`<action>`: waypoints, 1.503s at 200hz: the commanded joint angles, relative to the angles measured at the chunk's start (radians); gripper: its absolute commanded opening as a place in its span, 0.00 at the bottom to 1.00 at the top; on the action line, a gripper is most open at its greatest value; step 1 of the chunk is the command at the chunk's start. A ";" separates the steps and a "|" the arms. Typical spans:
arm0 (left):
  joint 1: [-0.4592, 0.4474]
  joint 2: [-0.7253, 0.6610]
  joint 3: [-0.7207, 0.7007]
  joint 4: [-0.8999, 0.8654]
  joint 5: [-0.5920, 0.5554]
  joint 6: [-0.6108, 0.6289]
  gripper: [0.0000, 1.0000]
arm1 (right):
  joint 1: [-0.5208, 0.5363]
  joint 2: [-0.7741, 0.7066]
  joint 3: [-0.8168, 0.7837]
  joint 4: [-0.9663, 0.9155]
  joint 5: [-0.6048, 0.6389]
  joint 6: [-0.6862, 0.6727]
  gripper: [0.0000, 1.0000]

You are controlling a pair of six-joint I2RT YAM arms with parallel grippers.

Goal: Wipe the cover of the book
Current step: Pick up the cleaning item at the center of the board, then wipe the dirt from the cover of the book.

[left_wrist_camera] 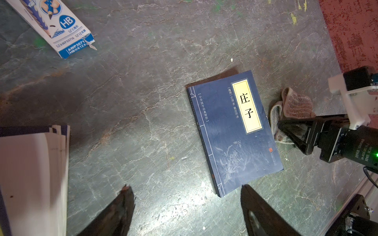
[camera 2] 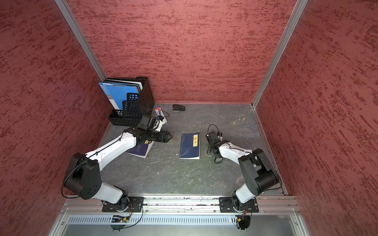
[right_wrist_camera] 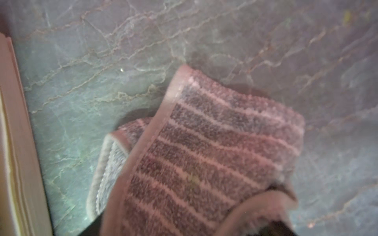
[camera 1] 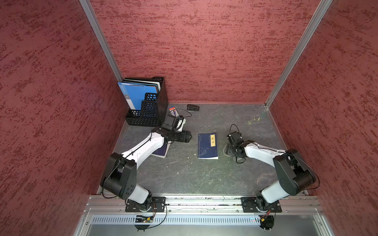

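Black left end effector (camera 1: 187, 137) hovers spread apart at nine o'clock of the blue book (camera 1: 207, 146), flat on the desk (camera 1: 184, 175); striped cloth (left_wrist_camera: 294, 106) at its three o'clock under the right end effector (camera 1: 229, 150), grip I cannot tell; bunch a firm fold first.

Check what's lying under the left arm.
A second dark blue book, flat on the table. Only its near part shows; the arm covers the rest of its cover.
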 commanded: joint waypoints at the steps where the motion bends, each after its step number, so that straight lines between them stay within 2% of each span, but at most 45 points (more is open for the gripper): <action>1: 0.007 0.011 -0.005 -0.008 0.006 0.000 0.83 | -0.007 0.046 -0.035 0.034 -0.027 -0.017 0.55; 49: 0.010 0.004 -0.005 -0.020 -0.007 -0.010 0.83 | -0.007 0.029 -0.008 0.081 -0.053 -0.071 0.22; 60: 0.013 0.003 -0.004 -0.027 -0.010 -0.015 0.83 | -0.007 0.010 0.014 0.087 -0.059 -0.093 0.17; 93: 0.039 -0.013 -0.010 -0.043 0.000 -0.031 0.83 | 0.003 -0.005 0.152 0.040 -0.087 -0.168 0.15; 122: 0.060 -0.050 -0.015 -0.058 0.001 -0.034 0.83 | 0.057 0.011 0.291 0.008 -0.128 -0.219 0.15; 153: 0.086 -0.085 -0.020 -0.077 0.011 -0.039 0.84 | 0.117 0.082 0.393 0.047 -0.213 -0.243 0.15; 183: 0.106 -0.111 -0.033 -0.089 0.020 -0.052 0.85 | 0.133 0.187 0.445 0.094 -0.240 -0.251 0.15; 239: 0.120 -0.185 -0.078 -0.083 0.008 -0.061 0.92 | 0.134 0.304 0.399 0.127 -0.257 -0.244 0.15; 269: 0.134 -0.189 -0.073 -0.092 0.008 -0.053 0.92 | 0.147 0.258 0.287 0.132 -0.271 -0.217 0.14; 300: 0.150 -0.191 -0.074 -0.090 0.019 -0.052 0.93 | 0.214 0.156 0.151 0.099 -0.276 -0.159 0.14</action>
